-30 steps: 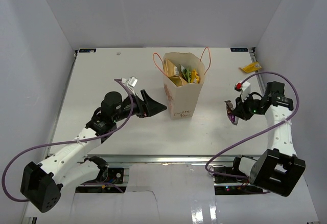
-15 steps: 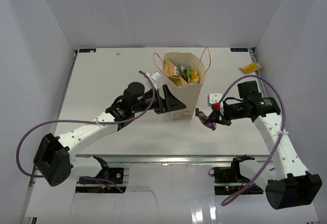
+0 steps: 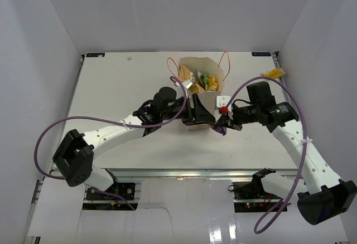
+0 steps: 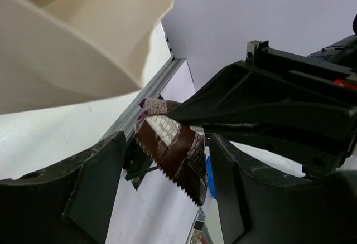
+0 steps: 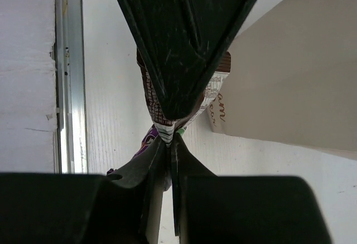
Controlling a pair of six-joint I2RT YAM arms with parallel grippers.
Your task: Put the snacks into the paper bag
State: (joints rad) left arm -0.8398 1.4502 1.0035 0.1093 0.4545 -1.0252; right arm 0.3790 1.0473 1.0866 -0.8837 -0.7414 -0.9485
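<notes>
The cream paper bag stands open at mid-table with green and yellow snacks inside. My right gripper is shut on the end of a dark brown-and-white packet just in front of the bag's right corner. In the right wrist view the gripper pinches the packet's crimped end. My left gripper is open, reaching across the bag's front. In the left wrist view its fingers stand on either side of the packet, apart from it.
A yellow packet lies at the back right corner of the table. The bag's orange cord handles stick up at both sides. The bag's wall is close above the left gripper. A metal rail runs along the table edge.
My right gripper has carried the brown-and-white packet left toward the bag's front. My left arm has swung right across the bag's front, so its open fingers now straddle the packet.
</notes>
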